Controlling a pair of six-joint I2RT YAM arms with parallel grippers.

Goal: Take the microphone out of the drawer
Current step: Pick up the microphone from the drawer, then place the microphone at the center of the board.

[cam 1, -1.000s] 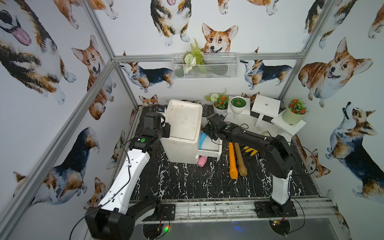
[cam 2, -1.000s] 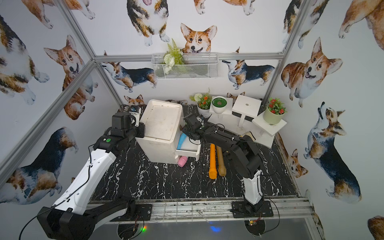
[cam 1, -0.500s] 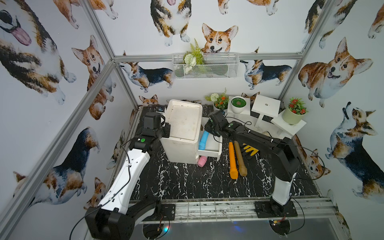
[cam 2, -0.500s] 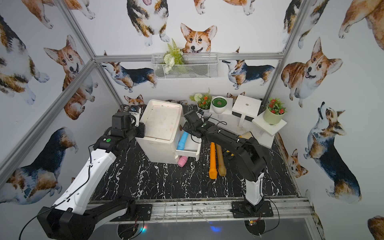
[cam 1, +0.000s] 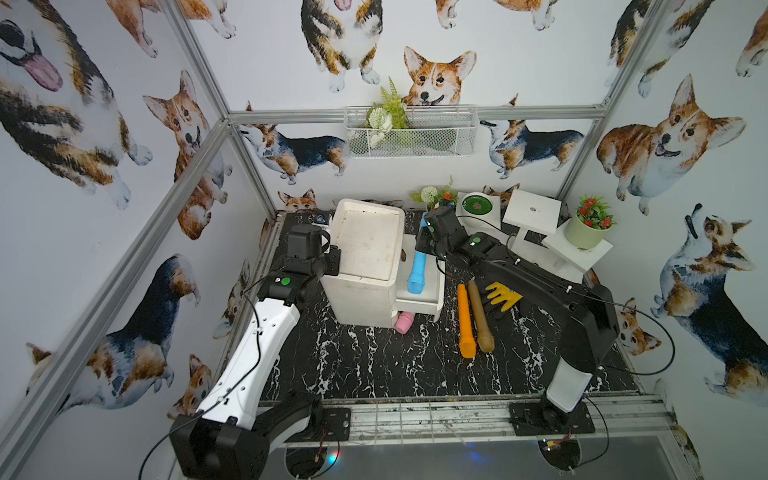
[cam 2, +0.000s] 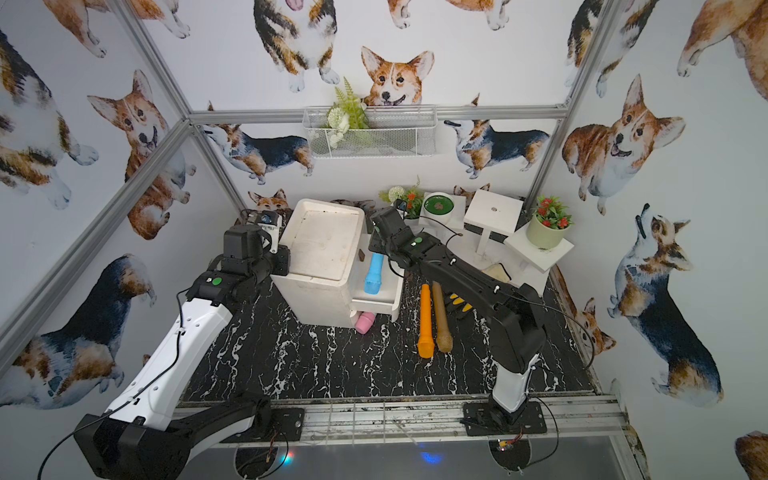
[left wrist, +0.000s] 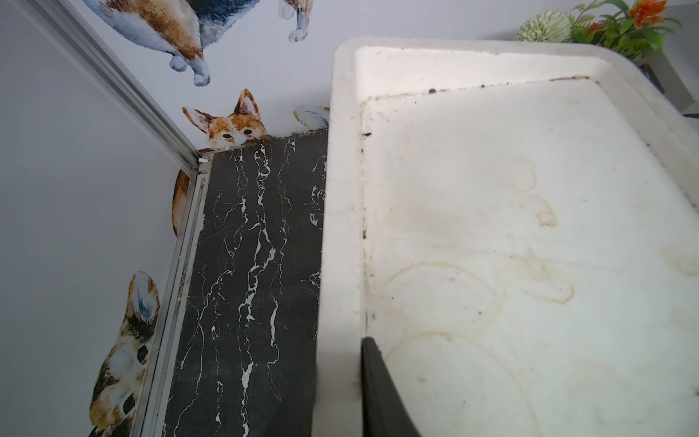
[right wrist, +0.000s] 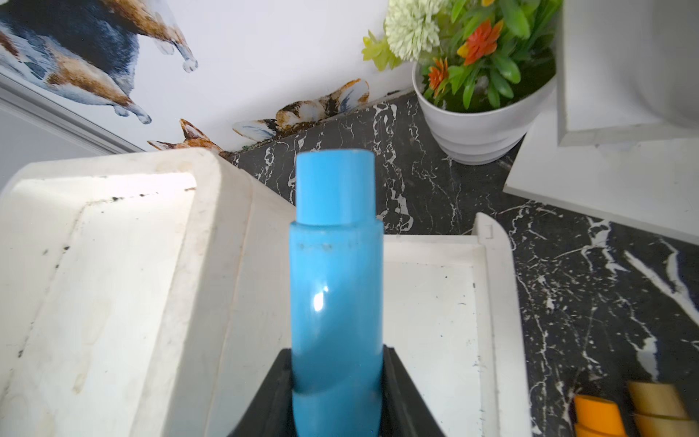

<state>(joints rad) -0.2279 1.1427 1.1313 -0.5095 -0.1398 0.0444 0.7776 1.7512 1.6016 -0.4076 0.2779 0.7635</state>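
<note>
A blue microphone [cam 1: 417, 272] [cam 2: 373, 274] hangs tilted over the open white drawer [cam 1: 436, 297], and my right gripper [cam 1: 424, 245] is shut on its shaft. In the right wrist view the blue microphone [right wrist: 334, 265] runs out from between the right gripper [right wrist: 336, 363] jaws, over the drawer [right wrist: 491, 302]. Whether its head touches the drawer floor I cannot tell. The drawer sticks out of a white cabinet [cam 1: 368, 249]. My left gripper [cam 1: 331, 261] is shut on the cabinet's left rim [left wrist: 340, 265], with one black finger [left wrist: 378, 389] inside the rim.
An orange microphone [cam 1: 464, 320] and a tan one [cam 1: 480, 318] lie side by side on the black marble table right of the drawer, beside a yellow object [cam 1: 503, 294]. A pink microphone [cam 1: 404, 322] pokes out under the drawer. Flower pots [cam 1: 586, 226] and white stands [cam 1: 532, 212] line the back.
The right gripper has lifted the blue microphone up from inside the drawer and drawn it slightly right. The left arm has stayed on the cabinet rim.
</note>
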